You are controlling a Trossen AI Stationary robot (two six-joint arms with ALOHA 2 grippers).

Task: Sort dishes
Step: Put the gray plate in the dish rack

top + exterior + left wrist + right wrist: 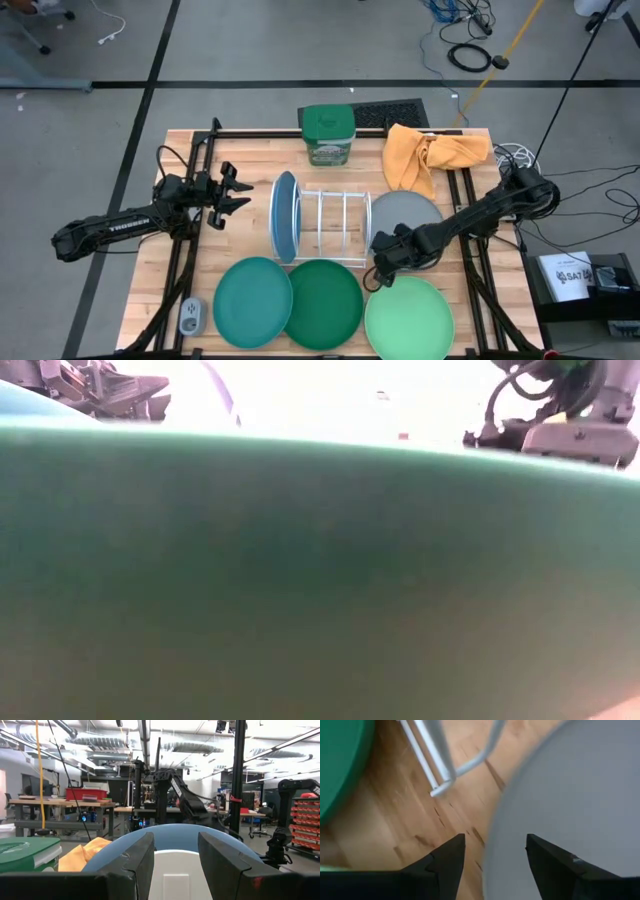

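right wrist view: grey plate (580,795) under right tool (492,851)

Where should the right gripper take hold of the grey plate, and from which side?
Likely the grey plate is best pinched at its thin rim nearest the white rack, coming from above. It lies flat on the table, so only the edge offers a grip. The right gripper hangs open over that edge.

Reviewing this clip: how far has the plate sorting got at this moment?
Done: the blue plate stands upright in the white rack.
In hand: the right gripper, jaws open, is at the edge of the grey plate, which lies flat beside the rack. The left gripper waits open by the blue plate.
Left: the teal plate, dark green plate and light green plate, all flat on the table.
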